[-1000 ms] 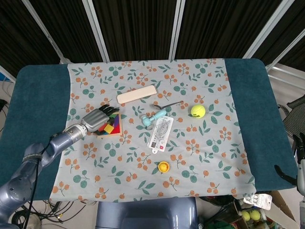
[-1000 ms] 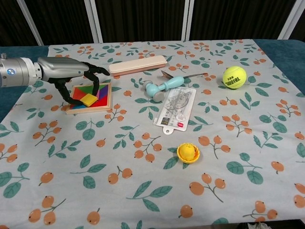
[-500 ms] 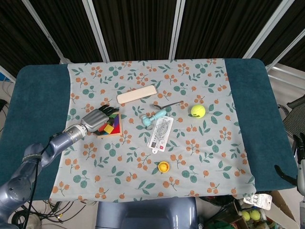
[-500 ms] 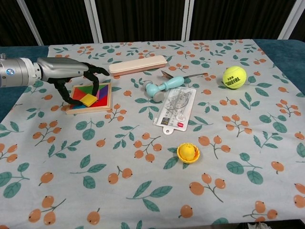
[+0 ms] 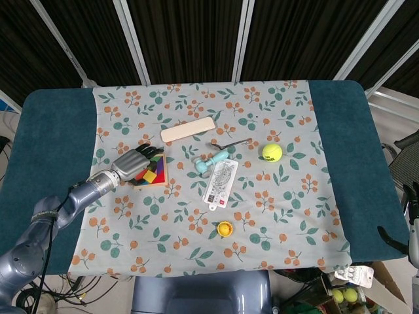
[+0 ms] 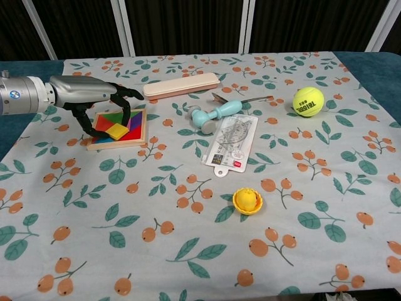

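Almost nothing has moved since the earlier frames: the left hand (image 6: 94, 100) sits where it sat, its forearm has not shifted in the chest view, and every object lies in the same spot. The left hand arches over the tangram puzzle (image 6: 119, 128), a small wooden tray of coloured pieces lying flat on the floral tablecloth (image 6: 188, 251) near its left side. Its fingers (image 6: 127, 106) are spread apart and curved downward, their tips coming down onto the far and left parts of the tray; they appear to touch the coloured pieces, though whether any piece is actually pinched cannot be told from either view. From the head view the same hand (image 5: 134, 161) covers the upper left of the puzzle (image 5: 152, 176), with the grey arm running back toward the lower left corner. The right hand (image 5: 411, 197) shows only as dark fingers at the far right edge of the head view, well off the table, and how its fingers lie cannot be told. Just beyond the puzzle lies a long beige case (image 6: 182, 85); to its right lie a light blue handled tool (image 6: 213, 115), a metal spoon (image 6: 241, 99) and a flat packaged card (image 6: 230, 148). A tennis ball (image 6: 308, 101) rests well to the right, and a small yellow cap (image 6: 247, 200) sits nearer the front edge.
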Robot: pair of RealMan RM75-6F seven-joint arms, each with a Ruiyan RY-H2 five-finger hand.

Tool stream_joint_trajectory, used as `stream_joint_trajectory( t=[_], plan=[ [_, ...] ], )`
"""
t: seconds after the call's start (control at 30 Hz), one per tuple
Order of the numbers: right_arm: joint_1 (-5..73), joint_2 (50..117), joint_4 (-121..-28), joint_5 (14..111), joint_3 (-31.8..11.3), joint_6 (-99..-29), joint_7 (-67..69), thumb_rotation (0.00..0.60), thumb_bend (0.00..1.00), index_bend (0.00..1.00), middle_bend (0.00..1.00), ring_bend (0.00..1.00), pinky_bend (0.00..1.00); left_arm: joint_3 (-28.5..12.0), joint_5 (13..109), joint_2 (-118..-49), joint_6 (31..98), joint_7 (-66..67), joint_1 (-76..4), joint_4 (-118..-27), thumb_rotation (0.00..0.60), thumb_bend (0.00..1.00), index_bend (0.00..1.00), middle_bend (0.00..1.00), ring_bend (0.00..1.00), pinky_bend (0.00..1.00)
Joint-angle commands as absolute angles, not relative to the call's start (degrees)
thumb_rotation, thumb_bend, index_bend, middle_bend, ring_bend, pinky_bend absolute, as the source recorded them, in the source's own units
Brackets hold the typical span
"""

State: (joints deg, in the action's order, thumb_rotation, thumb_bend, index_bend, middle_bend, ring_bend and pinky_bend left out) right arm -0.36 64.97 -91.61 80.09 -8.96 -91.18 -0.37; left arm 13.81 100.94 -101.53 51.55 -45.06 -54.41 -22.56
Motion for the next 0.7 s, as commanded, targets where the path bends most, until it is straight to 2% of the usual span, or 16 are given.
stream_joint_trajectory(
  t=[0.03, 0.43, 0.7],
  plan=[
    [-0.35, 64.98, -91.62, 80.06, -8.96, -91.17, -0.40, 0.600, 0.11, 0.00, 0.00, 0.05, 0.23, 13.84, 100.95, -101.50, 51.56, -45.11, -54.38, -22.54, 0.600, 0.32, 0.43, 0.02, 0.00, 0.00],
    [-0.40, 65.02, -91.79, 79.91, -9.03, -91.21, -0.30, 0.600, 0.11, 0.00, 0.00, 0.05, 0.23, 13.92, 101.07, -101.45, 51.85, -45.41, -54.46, -22.73, 0.600, 0.31, 0.35, 0.02, 0.00, 0.00],
    [-0.44, 65.07, -91.88, 79.87, -9.11, -91.35, -0.31, 0.600, 0.11, 0.00, 0.00, 0.05, 0.23, 14.17, 101.34, -100.70, 52.36, -45.95, -54.54, -23.53, 0.600, 0.31, 0.35, 0.02, 0.00, 0.00]
  ],
)
